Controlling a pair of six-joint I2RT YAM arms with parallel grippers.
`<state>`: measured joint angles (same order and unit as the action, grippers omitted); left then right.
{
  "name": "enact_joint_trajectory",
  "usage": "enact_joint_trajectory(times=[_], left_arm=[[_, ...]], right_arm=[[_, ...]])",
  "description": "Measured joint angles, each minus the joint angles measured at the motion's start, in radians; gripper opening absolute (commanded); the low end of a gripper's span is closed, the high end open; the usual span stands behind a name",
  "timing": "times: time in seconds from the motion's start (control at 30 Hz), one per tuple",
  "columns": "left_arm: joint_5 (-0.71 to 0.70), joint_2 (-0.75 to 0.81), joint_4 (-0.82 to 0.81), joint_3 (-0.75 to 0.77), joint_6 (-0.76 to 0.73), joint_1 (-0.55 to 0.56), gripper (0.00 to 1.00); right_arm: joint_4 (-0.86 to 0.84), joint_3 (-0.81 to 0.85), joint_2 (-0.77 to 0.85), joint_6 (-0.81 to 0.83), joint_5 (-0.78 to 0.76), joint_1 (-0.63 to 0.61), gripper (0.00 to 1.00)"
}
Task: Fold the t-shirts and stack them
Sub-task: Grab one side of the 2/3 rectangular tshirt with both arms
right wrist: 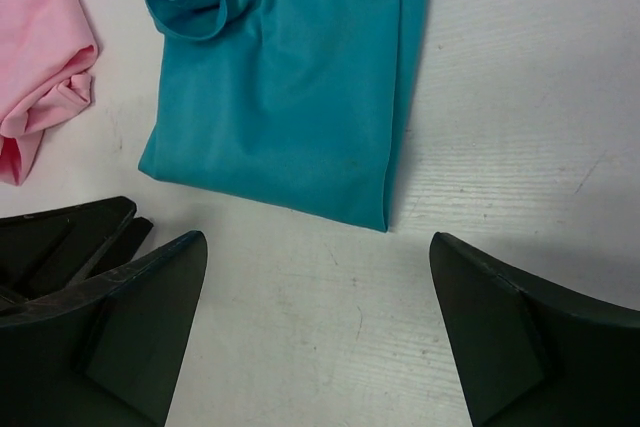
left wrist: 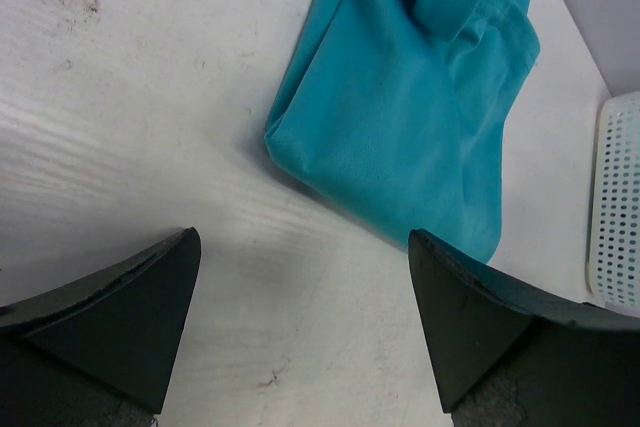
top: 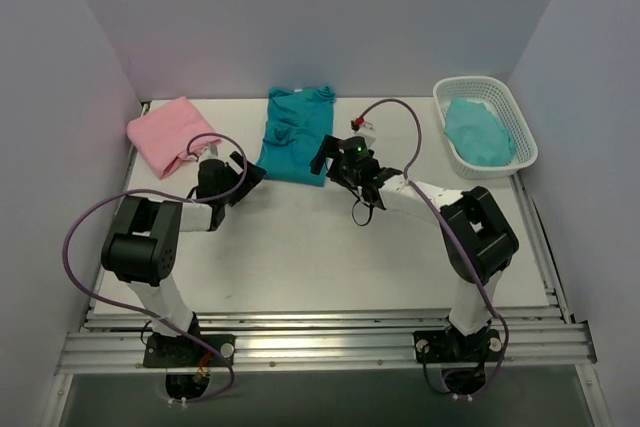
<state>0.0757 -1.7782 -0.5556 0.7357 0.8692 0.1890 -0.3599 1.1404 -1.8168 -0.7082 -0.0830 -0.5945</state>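
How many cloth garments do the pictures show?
3: a folded pink cloth shirt back left, a folded teal cloth shirt mid-table, a teal cloth in the white plastic basket; more may hide beneath.

White tabletop (top: 330,247) enclosed on 3 sides by plain, pale panels: back wall (top: 320,17), left wall (top: 50,147), right wall (top: 600,97). Light is even, with a faint violet cast on the panels. Ribbed aluminium rails (top: 330,342) run along the near edge. The 2 wrist views show fine grain and small dark scuffs on the tabletop.
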Motion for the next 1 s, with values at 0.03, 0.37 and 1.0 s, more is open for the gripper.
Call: enact_joint_trajectory(times=[0.03,0.37,1.0], left_arm=[[-0.005,-0.008,-0.006,0.008,0.007,0.000,0.94],[-0.047,-0.095,-0.056,0.080,0.067,0.000,0.94],[-0.008,-0.224,-0.158,0.135,0.101,0.000,0.22]], right_arm=[[-0.011,0.000,-0.006,-0.003,0.002,0.002,0.88],[-0.090,0.026,-0.194,-0.047,0.050,0.005,0.86],[-0.135,0.108,-0.309,-0.079,0.121,0.005,0.00]])
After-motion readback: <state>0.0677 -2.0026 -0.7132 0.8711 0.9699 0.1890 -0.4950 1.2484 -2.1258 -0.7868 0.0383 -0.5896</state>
